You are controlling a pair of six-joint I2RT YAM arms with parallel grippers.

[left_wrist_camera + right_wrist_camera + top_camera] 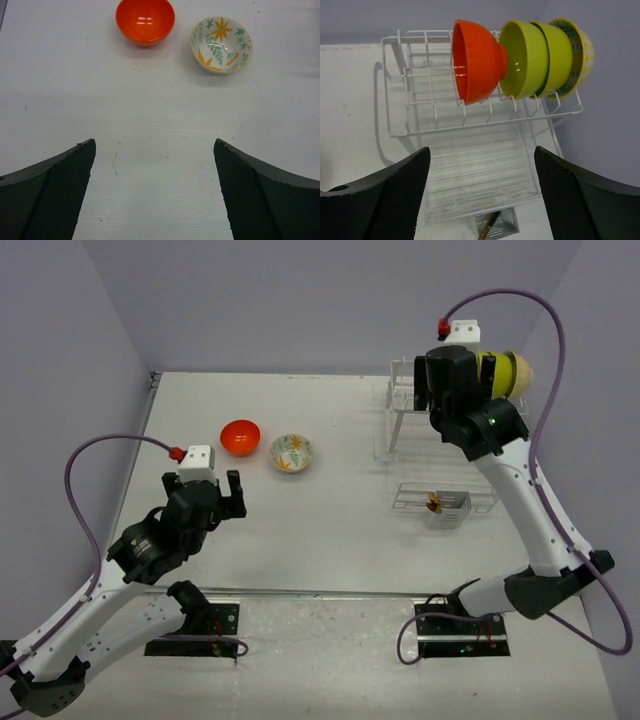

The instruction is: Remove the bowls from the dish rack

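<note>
Atop the dish rack (470, 165), orange bowl (477, 60), two green bowls (522, 60), patterned bowl (585, 55)

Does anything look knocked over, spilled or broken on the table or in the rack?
Nothing stands out. The orange bowl and floral bowl sit upright and apart on the table; four bowls stand on edge in the dish rack, with no visible spills or cracks.
</note>
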